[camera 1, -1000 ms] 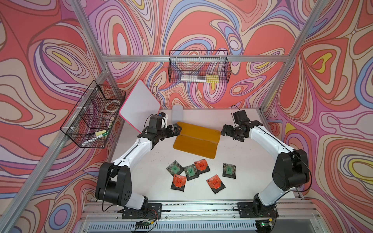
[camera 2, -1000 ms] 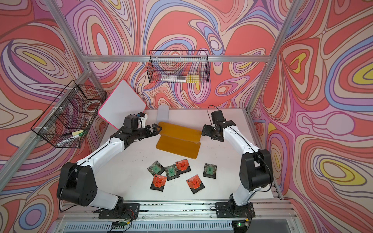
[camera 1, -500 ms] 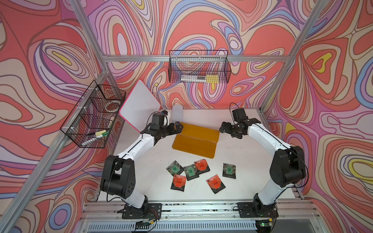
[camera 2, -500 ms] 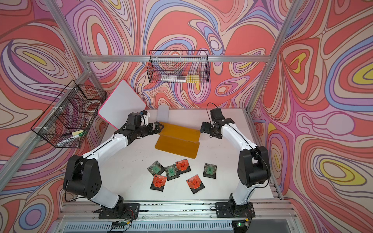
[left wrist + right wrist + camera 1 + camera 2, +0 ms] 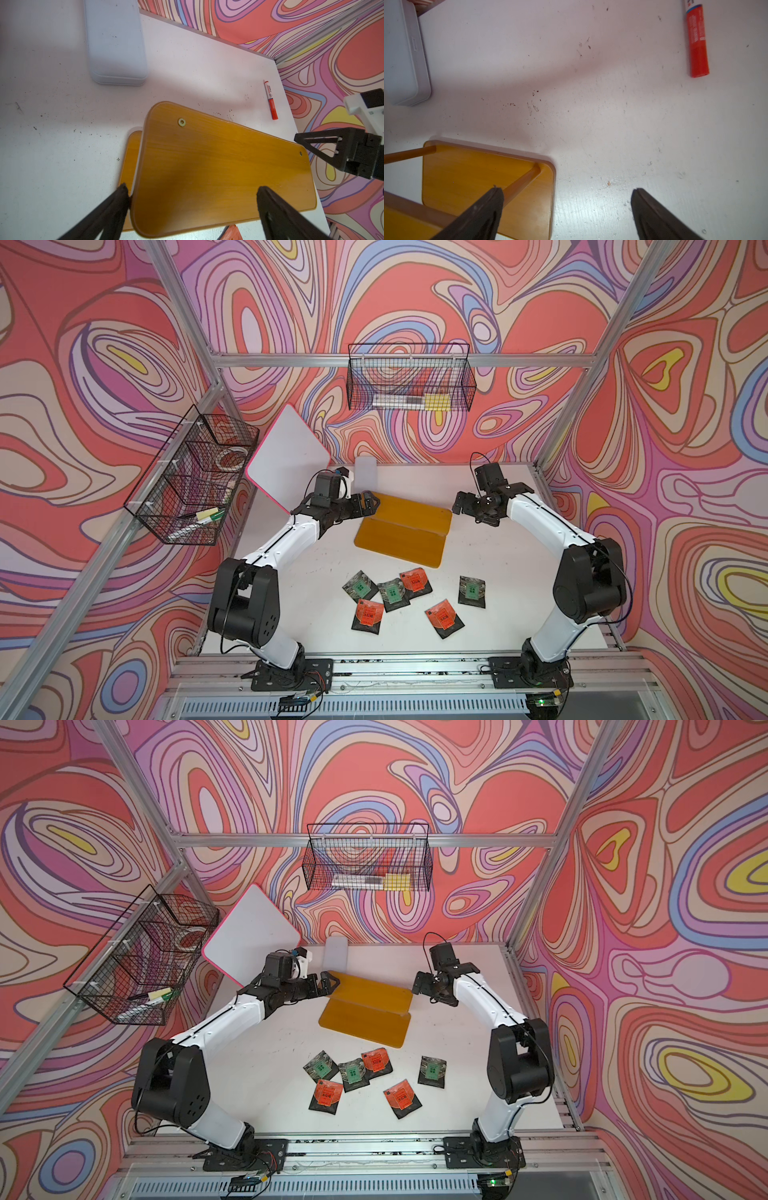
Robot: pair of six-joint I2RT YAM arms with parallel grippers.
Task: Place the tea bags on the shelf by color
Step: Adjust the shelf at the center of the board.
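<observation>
1. Flanking the shelf (image 5: pixel 405 526) at the far middle of the table (image 5: pixel 316 572), the left claw (image 5: pixel 371 502) and right claw (image 5: pixel 462 506) hang at its two short ends. Both are spread wide and hold nothing.
2. Sorting has not begun, as I judge it. Both boards are bare, and the arms seem busy with the shelf rather than with any bag.
3. All six tea bags (image 5: pixel 392 593) lie flat near the front edge, in front of the shelf. Three are green and three orange, and two in the middle overlap.
4. The next move probably calls for a claw to swing forward, drop over a lone bag (image 5: pixel 472 590) and narrow onto its thin edge.
5. The table is white, scuffed and speckled. A red marker (image 5: pixel 271 99) and a pale box (image 5: pixel 115 41) lie behind the shelf.
6. Swirl-patterned walls close the space in, with two wire baskets (image 5: pixel 409 383) hung up and a whiteboard (image 5: pixel 286 460) leaning in the corner.
</observation>
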